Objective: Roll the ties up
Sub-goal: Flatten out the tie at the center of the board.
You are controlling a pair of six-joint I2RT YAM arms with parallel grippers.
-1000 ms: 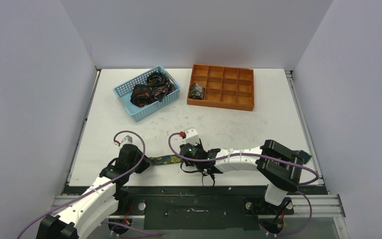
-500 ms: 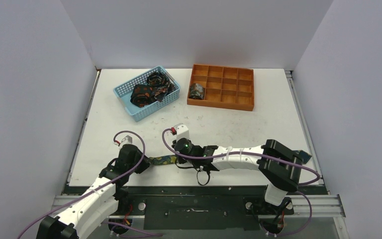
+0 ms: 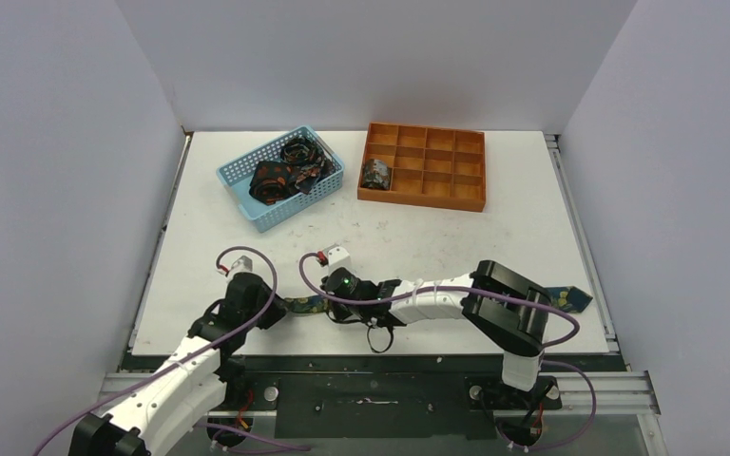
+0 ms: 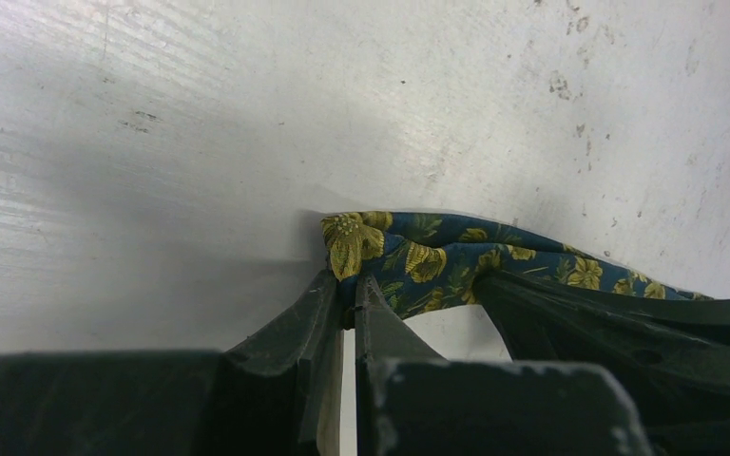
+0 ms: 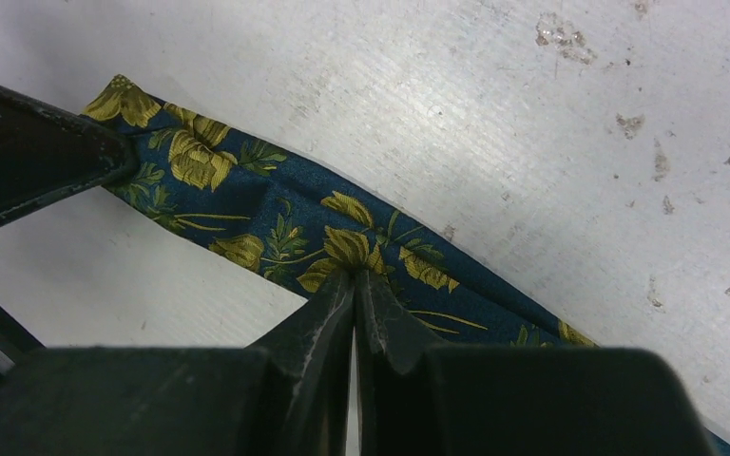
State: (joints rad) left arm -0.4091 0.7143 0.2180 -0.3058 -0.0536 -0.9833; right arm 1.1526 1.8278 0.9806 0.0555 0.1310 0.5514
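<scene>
Left tool [image 4: 347,302]: pinched shut on floral tie [image 4: 437,261] end
Right tool [image 5: 355,285]: clamped on same tie, just beside
Where: flat along near tabletop [image 3: 437,237] edge
Advice: hold strip taut, roll evenly

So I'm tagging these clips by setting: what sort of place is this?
Probably a lab robot cell: plain white walls box in a scuffed white table, with the left arm and right arm mounted on a metal rail.

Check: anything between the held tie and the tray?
Nothing visible. The left gripper and right gripper pinch the tie near the front edge; bare table lies between it and the tray. The basket sits left of that path.
</scene>
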